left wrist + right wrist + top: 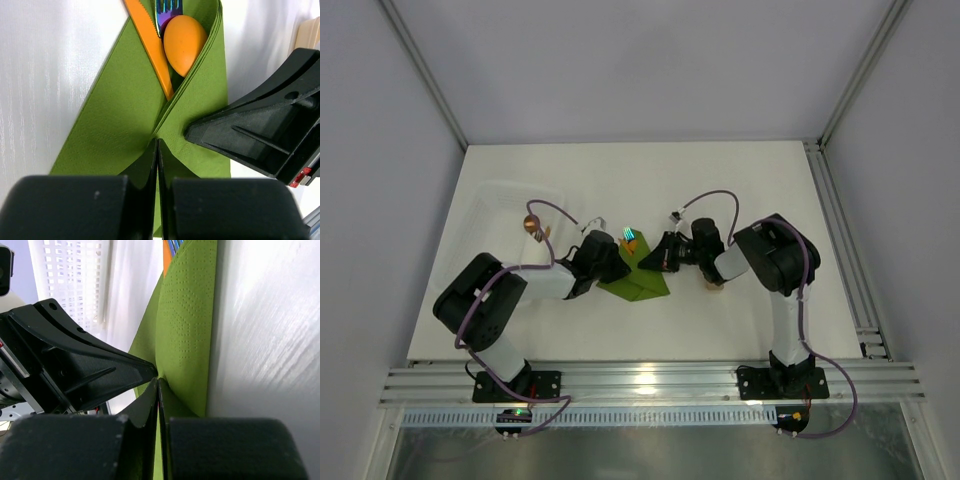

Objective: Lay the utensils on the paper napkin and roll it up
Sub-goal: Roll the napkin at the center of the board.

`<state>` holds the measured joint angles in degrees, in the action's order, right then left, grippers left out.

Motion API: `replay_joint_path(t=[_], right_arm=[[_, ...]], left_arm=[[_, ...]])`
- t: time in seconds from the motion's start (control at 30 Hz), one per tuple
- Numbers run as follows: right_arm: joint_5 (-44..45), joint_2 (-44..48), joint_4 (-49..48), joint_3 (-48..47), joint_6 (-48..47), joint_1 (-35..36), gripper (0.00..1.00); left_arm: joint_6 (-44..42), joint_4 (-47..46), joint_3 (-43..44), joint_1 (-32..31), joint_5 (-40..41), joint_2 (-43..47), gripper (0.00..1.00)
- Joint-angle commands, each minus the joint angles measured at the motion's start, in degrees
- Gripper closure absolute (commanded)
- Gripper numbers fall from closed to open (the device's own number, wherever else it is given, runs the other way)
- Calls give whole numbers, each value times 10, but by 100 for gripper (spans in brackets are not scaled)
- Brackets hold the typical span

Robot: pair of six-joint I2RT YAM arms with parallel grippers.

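Paper napkin: olive green, only the right side folded over, mid-tabletop.
Inside, heads showing: orange knife, orange spoon, iridescent fork.
Left gripper: jaws closed, tips on the fold.
Right gripper: jaws closed, tips at the same spot, opposite.
Perforated white basket: far left.

No legible text, label or number anywhere.
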<state>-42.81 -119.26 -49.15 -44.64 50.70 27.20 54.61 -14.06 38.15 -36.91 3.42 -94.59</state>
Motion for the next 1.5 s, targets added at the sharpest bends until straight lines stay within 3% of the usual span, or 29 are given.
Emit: replay_joint_path(t=[0.0,0.47,0.67,1.1,1.27,1.47], right_arm=[[11,21,-18,32,-12,11,96],[28,18,-122,112,34,49,96],[54,20,-125,113,43,67,96],[85,41,-75,98,31,89,96],[105,57,-44,99,24,98,96],[148,88,-2,109,19,123,96]], left_arm=[[-30,82,-22,2,27,-22,100],[-49,99,-21,2,30,26,100],[-59,57,-63,-6,2,128,93],[-47,18,-88,-18,-31,146,85],[-30,-4,-106,-24,-40,132,93],[-21,70,-108,-25,11,151,98]])
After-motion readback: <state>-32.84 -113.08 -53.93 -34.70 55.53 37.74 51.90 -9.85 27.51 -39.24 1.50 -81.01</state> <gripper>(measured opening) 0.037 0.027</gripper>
